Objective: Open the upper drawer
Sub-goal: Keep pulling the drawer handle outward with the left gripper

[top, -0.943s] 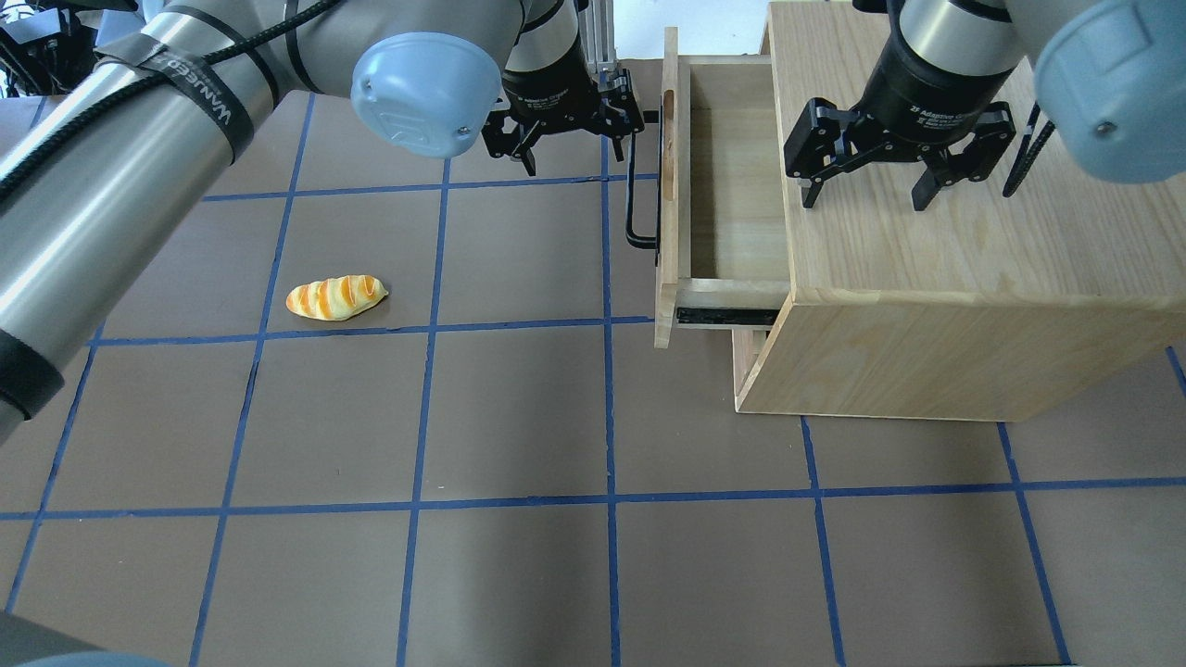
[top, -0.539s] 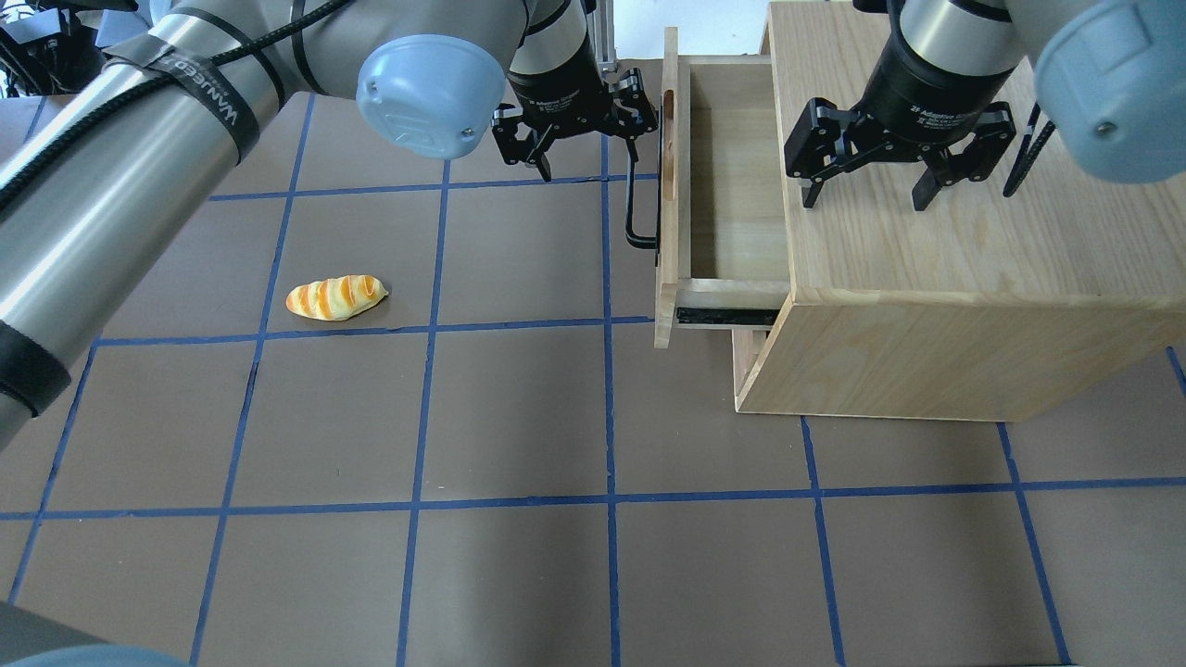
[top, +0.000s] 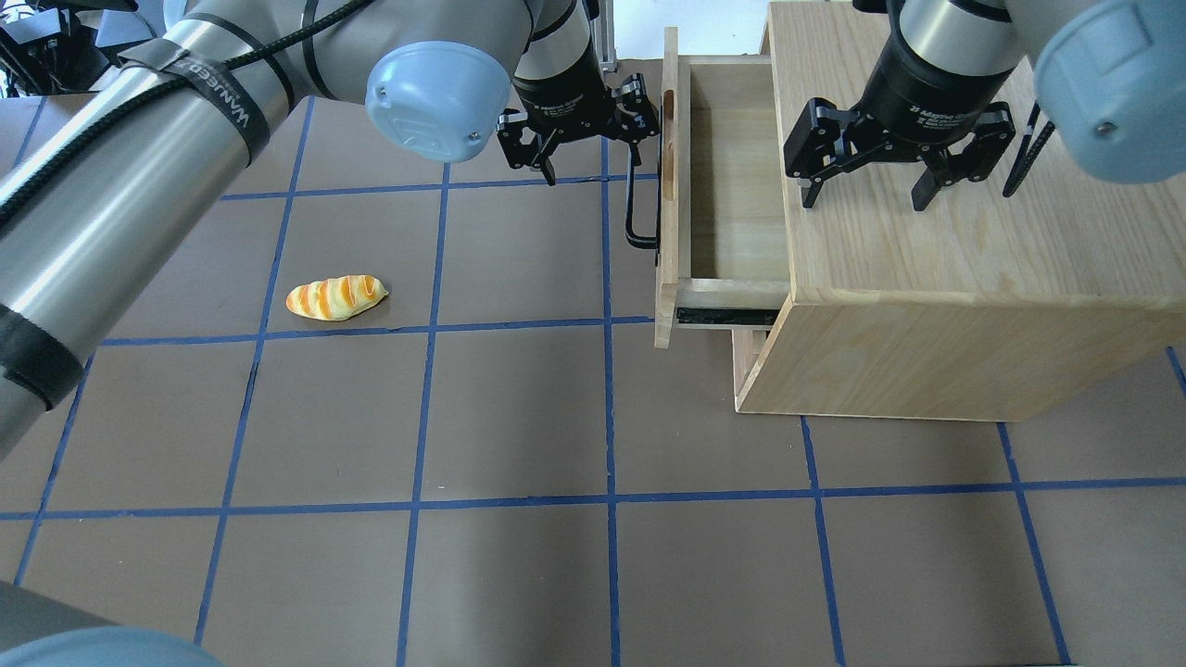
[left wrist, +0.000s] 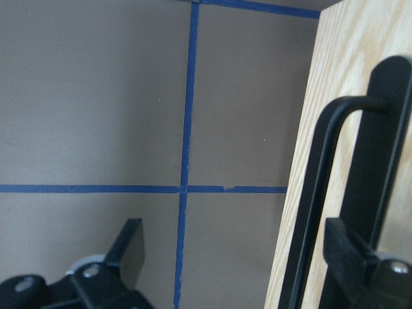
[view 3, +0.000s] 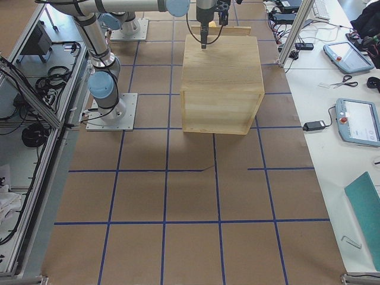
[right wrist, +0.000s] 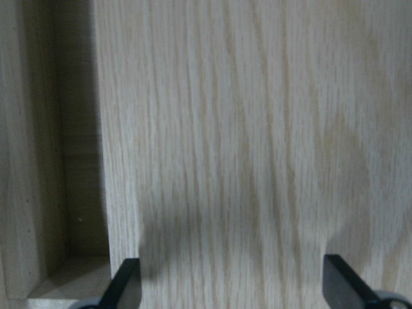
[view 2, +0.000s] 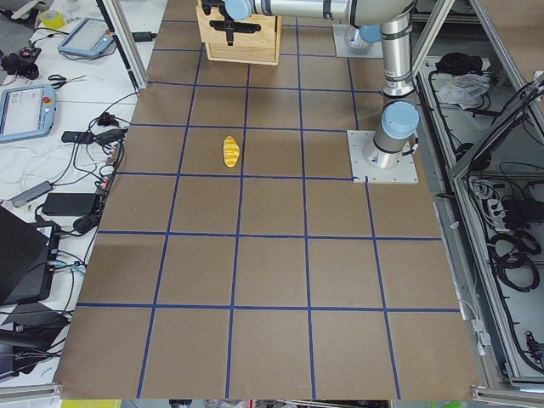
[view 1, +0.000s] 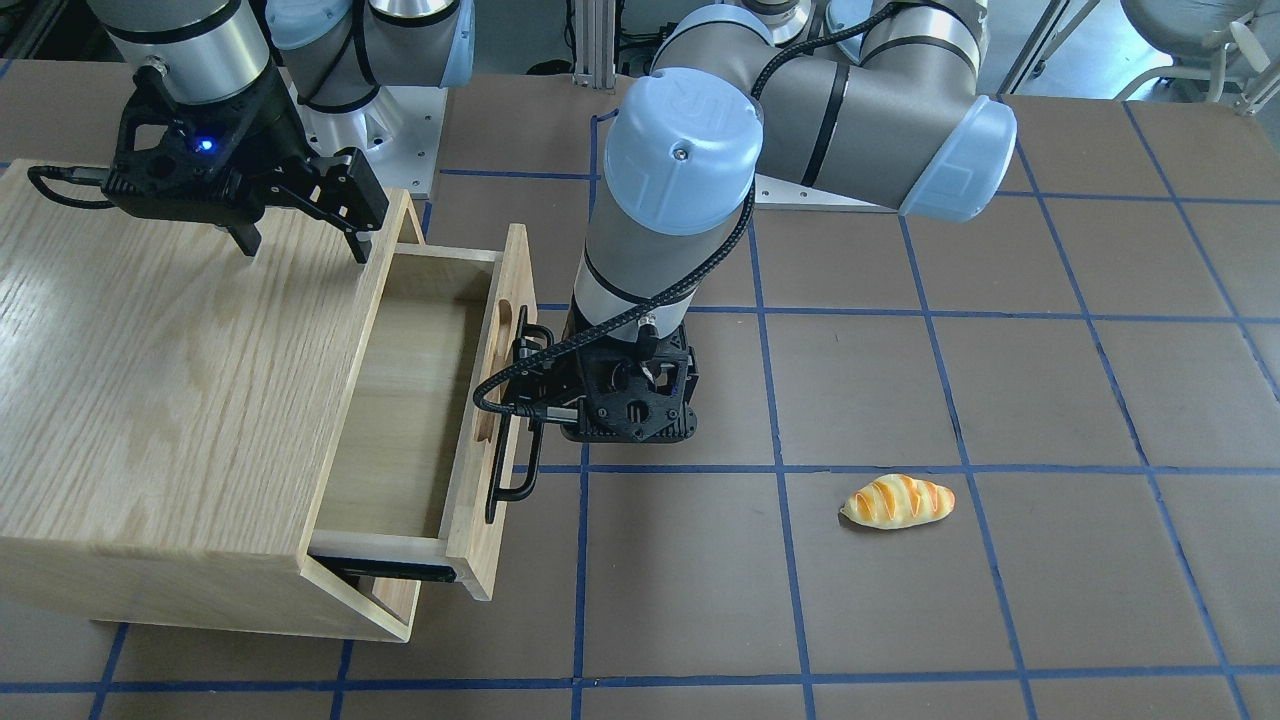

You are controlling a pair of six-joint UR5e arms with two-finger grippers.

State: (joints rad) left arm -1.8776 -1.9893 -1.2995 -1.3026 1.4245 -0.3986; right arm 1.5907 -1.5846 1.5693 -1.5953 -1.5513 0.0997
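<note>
The upper drawer (top: 737, 167) stands pulled partway out of the oak cabinet (top: 973, 278), its inside bare. Its front panel (view 1: 505, 330) carries a long black bar handle (top: 632, 199) and an oblong slot. My left gripper (top: 593, 153) is open at the far end of the handle. In the left wrist view (left wrist: 235, 241) the handle bar (left wrist: 318, 193) lies between its fingers, one finger against the drawer front. My right gripper (top: 864, 196) is open and empty just above the cabinet top, also in the front view (view 1: 303, 245).
A toy bread roll (top: 335, 296) lies on the brown table to the left of the drawer, but to its right in the front view (view 1: 897, 501). Blue tape lines grid the table (top: 519, 417). A lower drawer front shows under the open one.
My left gripper has moved a little right, closer to the drawer front and handle. The drawer, the right gripper and the bread have not moved.
</note>
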